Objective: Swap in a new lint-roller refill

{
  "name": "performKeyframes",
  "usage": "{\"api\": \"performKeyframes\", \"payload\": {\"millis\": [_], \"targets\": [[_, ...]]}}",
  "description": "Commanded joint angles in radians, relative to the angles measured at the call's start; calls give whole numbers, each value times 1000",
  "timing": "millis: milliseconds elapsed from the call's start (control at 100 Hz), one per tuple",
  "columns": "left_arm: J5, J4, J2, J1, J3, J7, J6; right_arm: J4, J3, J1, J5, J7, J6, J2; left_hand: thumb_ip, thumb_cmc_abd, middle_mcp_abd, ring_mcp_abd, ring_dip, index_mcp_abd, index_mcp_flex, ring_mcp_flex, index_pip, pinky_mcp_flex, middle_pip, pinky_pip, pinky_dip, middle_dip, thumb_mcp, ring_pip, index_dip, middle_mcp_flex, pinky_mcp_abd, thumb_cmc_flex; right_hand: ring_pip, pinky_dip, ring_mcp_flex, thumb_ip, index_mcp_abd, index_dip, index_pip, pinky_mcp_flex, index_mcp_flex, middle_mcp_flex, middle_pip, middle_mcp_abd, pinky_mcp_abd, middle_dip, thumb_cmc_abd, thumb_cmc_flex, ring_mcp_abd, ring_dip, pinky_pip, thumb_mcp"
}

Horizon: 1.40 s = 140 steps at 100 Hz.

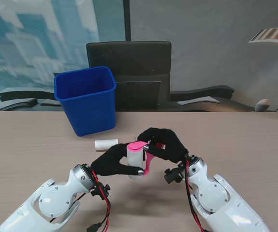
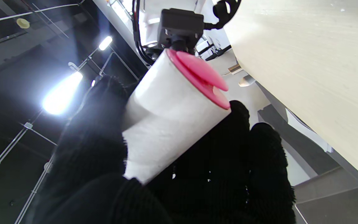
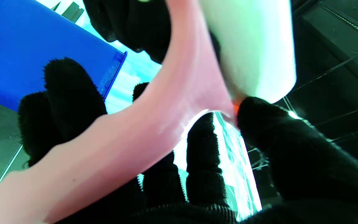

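**Now the roll has to slide along its spindle, not twist**

Both gloved hands meet over the table's near middle, holding the lint roller off the surface. The left hand (image 1: pixel 113 162) is wrapped around the white roll (image 1: pixel 135 159), fingers closed on its barrel; the pink end cap (image 2: pixel 201 76) faces away from the palm. The right hand (image 1: pixel 164 144), at the roll's 3 o'clock, is partly open around the pink handle (image 3: pixel 129 137), whose curved neck runs into the roll's end. To do this well, I judge the right hand should brace the handle while the left moves straight along the axis, grip firm without crushing.

A spare white roll (image 1: pixel 106 143) lies on the table at 11 o'clock, just beside the blue bin (image 1: pixel 86 99). What the bin holds cannot be told; only its shadowed inner walls show.
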<state>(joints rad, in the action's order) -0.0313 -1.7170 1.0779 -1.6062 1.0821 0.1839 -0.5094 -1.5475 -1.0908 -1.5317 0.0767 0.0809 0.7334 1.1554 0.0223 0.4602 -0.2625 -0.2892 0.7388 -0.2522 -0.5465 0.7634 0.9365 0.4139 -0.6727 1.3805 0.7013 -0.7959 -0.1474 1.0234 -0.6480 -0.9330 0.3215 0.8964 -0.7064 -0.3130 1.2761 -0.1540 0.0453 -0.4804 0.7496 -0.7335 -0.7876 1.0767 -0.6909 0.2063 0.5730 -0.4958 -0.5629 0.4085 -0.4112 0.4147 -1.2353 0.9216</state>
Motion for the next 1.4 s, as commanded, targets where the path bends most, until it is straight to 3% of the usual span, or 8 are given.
{"api": "performKeyframes", "payload": {"millis": [0, 180, 440, 740, 960, 1030, 1140, 1390], "targets": [[-14, -18, 13, -8, 2, -6, 18, -11, 5, -14, 9, -11, 0, 5, 85, -96, 74, 26, 11, 213, -42, 40, 70, 1, -59, 26, -7, -43, -442, -10, -26, -42, -42, 143, -35, -20, 35, -37, 8, 10, 26, -36, 19, 30, -24, -14, -214, -10, -56, 50, 286, 17, -50, 66], [-39, -21, 22, -7, -3, -36, 44, -25, 7, -24, 37, -2, -12, 5, 86, -97, 70, 22, 13, 207, -42, 40, 69, 1, -61, 26, -7, -41, -442, -11, -25, -40, -42, 144, -190, -30, 37, 33, -12, 58, 120, -103, 8, 90, -58, -15, -236, -24, -104, 110, 312, 46, -118, 138], [-97, -7, 29, 1, -16, -78, 46, -44, 12, -36, 115, 40, -38, 10, 89, -96, 66, 20, 15, 201, -42, 40, 70, 1, -66, 26, -7, -40, -443, -10, -25, -40, -42, 146, -619, -2, 42, 88, -69, 90, 253, -352, -188, 328, -142, -10, -271, -36, -17, 151, 404, 171, -328, 180], [-235, -17, 48, -19, -15, -199, 54, -67, 9, -53, 147, 33, -47, 2, 110, -90, 59, 16, 23, 183, -45, 59, 78, 23, -92, 35, -7, -43, -461, 9, -27, -51, -32, 139, -749, -35, 43, -5, -73, 56, 321, -384, -256, 382, -209, -17, -308, -77, -199, 234, 452, 245, -452, 429], [-322, -14, 57, -23, -19, -266, 45, -84, 8, -60, 161, -7, -85, -12, 118, -84, 55, 13, 27, 175, -43, 64, 83, 27, -107, 45, -4, -45, -477, 22, -30, -52, -29, 116, -987, -168, 42, 32, -194, -27, 373, -430, -323, 382, -461, -5, -419, -179, -184, 237, 560, 396, -650, 441], [-370, -11, 59, -24, -17, -296, 33, -87, 14, -58, 133, -45, -101, -20, 119, -84, 57, 14, 27, 174, -42, 66, 83, 30, -110, 48, -4, -47, -479, 25, -30, -53, -29, 116, -1068, -221, 42, 38, -259, -68, 391, -444, -366, 379, -586, 4, -449, -225, -141, 211, 584, 460, -719, 444], [-436, -8, 63, -28, -13, -342, 19, -95, 19, -57, 94, -99, -129, -31, 120, -84, 57, 16, 29, 174, -43, 71, 86, 34, -115, 51, -3, -49, -482, 30, -32, -56, -30, 114, -1092, -273, 42, -28, -299, -148, 388, -454, -463, 378, -732, 6, -473, -286, -22, 146, 579, 582, -772, 404], [-495, -4, 67, -27, -16, -390, 12, -100, 26, -51, 44, -175, -178, -47, 131, -82, 56, 14, 33, 167, -42, 75, 92, 38, -132, 61, 0, -58, -493, 44, -39, -58, -30, 107, -1105, -287, 41, -81, -282, -200, 411, -456, -519, 378, -823, 14, -452, -328, 176, 61, 565, 663, -796, 353]]}}
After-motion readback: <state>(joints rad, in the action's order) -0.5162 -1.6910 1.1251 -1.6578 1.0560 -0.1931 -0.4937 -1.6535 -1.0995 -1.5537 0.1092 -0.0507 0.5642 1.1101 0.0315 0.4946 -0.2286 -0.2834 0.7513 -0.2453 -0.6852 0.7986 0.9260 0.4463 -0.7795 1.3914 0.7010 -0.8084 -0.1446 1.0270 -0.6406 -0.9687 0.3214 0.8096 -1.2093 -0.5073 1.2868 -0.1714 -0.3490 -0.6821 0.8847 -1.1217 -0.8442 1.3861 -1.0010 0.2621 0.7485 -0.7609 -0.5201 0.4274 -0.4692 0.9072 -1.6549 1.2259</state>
